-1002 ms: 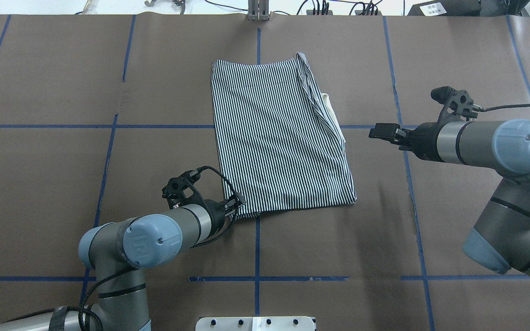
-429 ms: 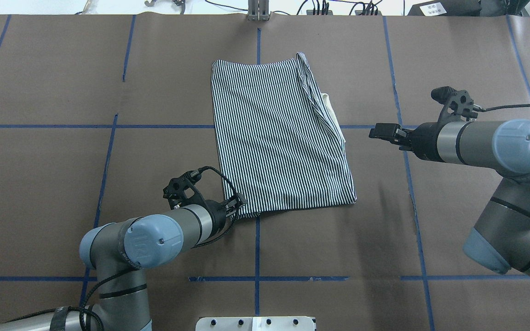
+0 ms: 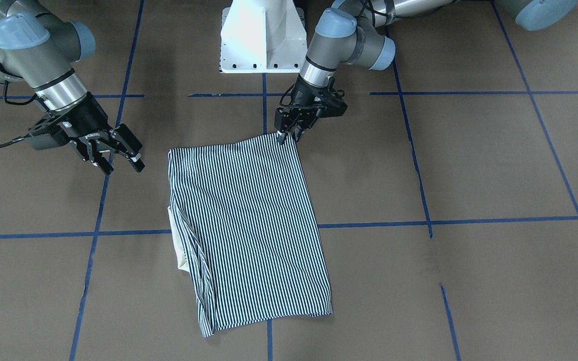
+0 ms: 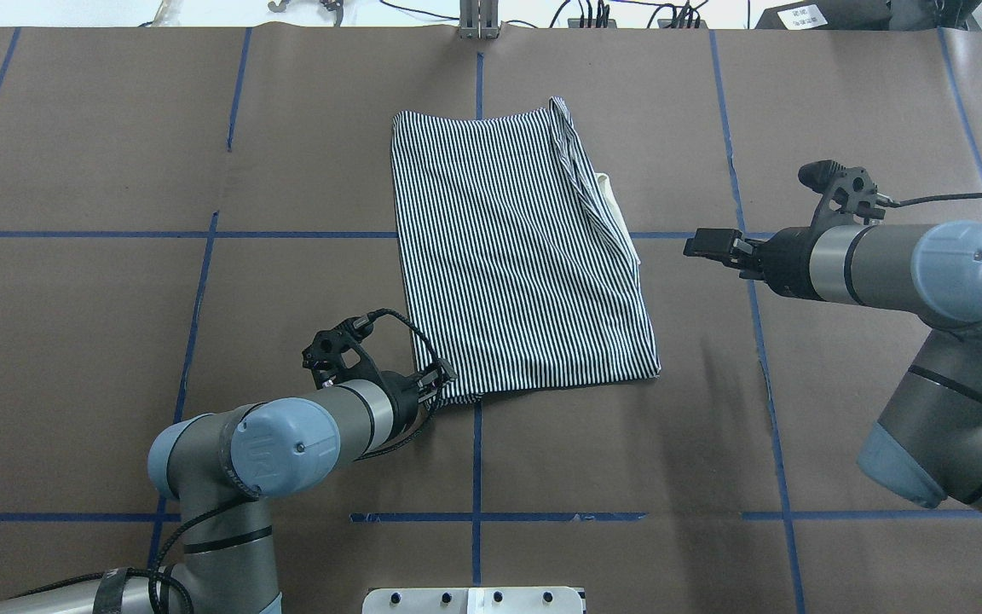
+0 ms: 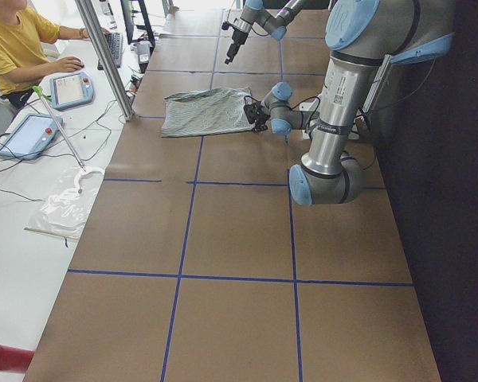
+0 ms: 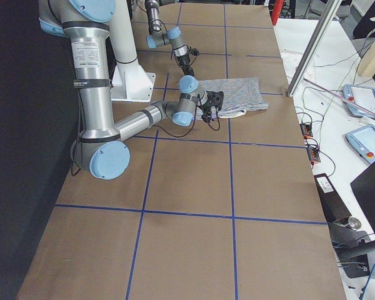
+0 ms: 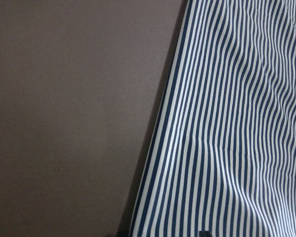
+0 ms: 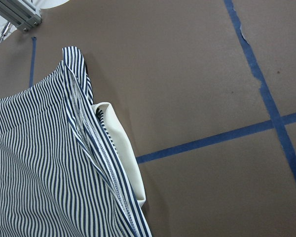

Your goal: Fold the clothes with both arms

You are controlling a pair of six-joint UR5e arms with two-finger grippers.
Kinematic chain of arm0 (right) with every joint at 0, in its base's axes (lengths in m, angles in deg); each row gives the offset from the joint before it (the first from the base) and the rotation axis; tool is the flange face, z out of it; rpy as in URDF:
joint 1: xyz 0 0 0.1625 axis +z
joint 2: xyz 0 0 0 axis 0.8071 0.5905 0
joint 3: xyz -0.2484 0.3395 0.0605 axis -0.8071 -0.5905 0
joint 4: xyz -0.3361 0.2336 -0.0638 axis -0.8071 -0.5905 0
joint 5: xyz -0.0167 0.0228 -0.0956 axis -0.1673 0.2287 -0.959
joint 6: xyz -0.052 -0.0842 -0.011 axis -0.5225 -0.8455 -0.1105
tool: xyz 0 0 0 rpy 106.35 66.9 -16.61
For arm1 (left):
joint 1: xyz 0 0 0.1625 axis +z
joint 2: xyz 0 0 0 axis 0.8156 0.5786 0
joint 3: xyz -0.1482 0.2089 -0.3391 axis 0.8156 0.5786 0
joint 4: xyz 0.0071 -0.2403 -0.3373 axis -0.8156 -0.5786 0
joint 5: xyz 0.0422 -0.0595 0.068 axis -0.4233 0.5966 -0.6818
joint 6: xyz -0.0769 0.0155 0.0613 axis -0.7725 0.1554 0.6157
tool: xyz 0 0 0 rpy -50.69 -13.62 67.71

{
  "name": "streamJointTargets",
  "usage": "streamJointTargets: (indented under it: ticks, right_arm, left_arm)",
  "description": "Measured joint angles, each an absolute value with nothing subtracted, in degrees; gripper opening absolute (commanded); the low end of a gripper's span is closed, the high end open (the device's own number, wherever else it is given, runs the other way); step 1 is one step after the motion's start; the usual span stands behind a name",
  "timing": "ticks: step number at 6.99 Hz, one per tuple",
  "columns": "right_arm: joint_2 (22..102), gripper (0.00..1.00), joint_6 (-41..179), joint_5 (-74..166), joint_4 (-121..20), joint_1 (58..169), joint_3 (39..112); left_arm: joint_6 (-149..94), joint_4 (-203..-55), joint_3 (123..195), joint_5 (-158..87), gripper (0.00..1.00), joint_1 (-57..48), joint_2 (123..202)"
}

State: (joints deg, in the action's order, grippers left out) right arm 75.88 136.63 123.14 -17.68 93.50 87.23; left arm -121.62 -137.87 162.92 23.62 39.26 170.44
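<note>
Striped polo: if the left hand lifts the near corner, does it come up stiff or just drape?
Probably drapes: the striped polo lies flat in thin folded layers, with soft ripples near the left hand. Likely light; a one-corner lift may peel only the top layer. The cream collar looks slightly stiffer.

1 shirt (image 4: pixel 516 256) in the middle of the desk (image 4: pixel 116 170), 2 end effectors beside it.
The left end effector (image 4: pixel 444 377) meets its left corner nearest the robot; the right end effector (image 4: pixel 696 246) hangs apart off the right side, beside the collar (image 4: pixel 615 213).
</note>
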Motion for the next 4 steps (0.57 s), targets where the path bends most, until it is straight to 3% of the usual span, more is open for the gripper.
streamJointTargets:
  ticks: [1,3,4]
  right_arm:
    - [75.85,1.0,136.64,123.14,-17.68,93.48,87.22]
    - [75.84,1.0,136.63,123.14,-17.68,93.45,87.22]
    - [75.84,1.0,136.63,123.14,-17.68,93.45,87.22]
  left_arm:
    - [-121.65,-137.89,162.88,23.63,0.48,39.26,170.44]
    - [-121.86,-137.9,162.82,23.62,0.25,39.26,170.48]
    - [-121.87,-137.9,162.81,23.58,0.0,39.26,170.48]
